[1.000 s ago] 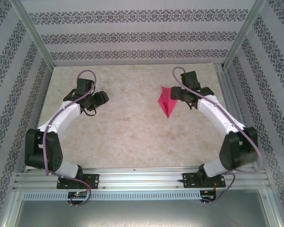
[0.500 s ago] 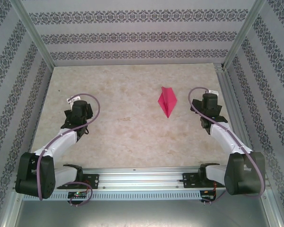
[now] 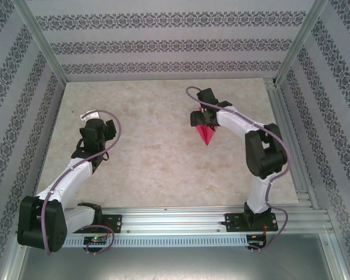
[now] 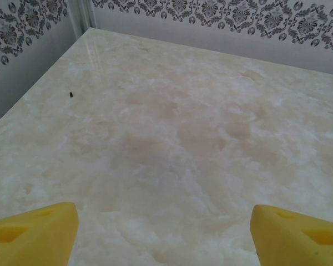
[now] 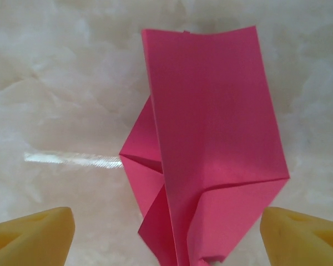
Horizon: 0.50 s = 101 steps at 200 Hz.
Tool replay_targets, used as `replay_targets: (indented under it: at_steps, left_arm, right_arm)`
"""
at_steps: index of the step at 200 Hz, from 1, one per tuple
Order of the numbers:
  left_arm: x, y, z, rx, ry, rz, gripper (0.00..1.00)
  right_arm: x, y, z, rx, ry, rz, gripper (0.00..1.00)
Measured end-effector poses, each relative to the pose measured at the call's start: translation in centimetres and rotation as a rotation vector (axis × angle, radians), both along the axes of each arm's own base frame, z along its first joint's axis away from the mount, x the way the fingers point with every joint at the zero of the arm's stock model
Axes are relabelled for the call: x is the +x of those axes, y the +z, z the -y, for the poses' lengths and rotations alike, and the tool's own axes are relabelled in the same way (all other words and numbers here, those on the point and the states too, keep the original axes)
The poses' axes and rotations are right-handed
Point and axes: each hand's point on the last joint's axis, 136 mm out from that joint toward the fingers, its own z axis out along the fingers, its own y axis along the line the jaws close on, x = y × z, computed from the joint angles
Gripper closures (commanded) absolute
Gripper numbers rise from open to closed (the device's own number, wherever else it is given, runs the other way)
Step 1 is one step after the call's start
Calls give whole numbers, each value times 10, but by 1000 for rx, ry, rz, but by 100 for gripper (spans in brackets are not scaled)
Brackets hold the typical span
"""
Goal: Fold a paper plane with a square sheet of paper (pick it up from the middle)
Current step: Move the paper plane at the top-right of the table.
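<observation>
The right gripper (image 5: 166, 235), withdrawn half a second ago, now hangs over the pointed magenta-pink paper plane (image 5: 211, 149), which lies right of centre on the beige marbled worktop (image 3: 151, 163). Its fingers are spread, seemingly not touching the paper, so a pickup looks likely. The left gripper (image 4: 164, 238) is spread too.

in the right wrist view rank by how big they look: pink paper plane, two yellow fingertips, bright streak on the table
1. paper plane, clearly largest
2. yellow fingertips: the two look alike, both cropped by the frame and nearest the camera, so tied
3. bright streak, smallest
</observation>
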Motion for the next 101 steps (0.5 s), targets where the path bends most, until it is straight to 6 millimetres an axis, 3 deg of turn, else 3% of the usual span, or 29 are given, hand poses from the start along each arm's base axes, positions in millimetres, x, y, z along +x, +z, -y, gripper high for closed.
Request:
replay_targets:
  at_steps: [26, 36, 53, 67, 81, 101]
  left_arm:
    - [-2, -4, 4, -11, -25, -23, 18]
    - [-3, -6, 5, -13, -31, -32, 18]
    - [-4, -8, 7, -20, -40, -43, 18]
    - [-4, -8, 8, -24, -41, -49, 17]
    - [-5, -8, 8, -27, -44, -55, 17]
    - [-6, -7, 9, -32, -46, -56, 17]
  right_arm:
    - [4, -23, 1, -40, -14, -69, 33]
    - [5, -27, 1, -51, -7, -84, 46]
    - [13, -28, 2, -50, -22, -90, 65]
    - [19, -28, 5, -49, -28, -86, 69]
    - [21, -29, 12, -43, -41, -90, 85]
    - [25, -30, 23, -11, -59, -100, 93]
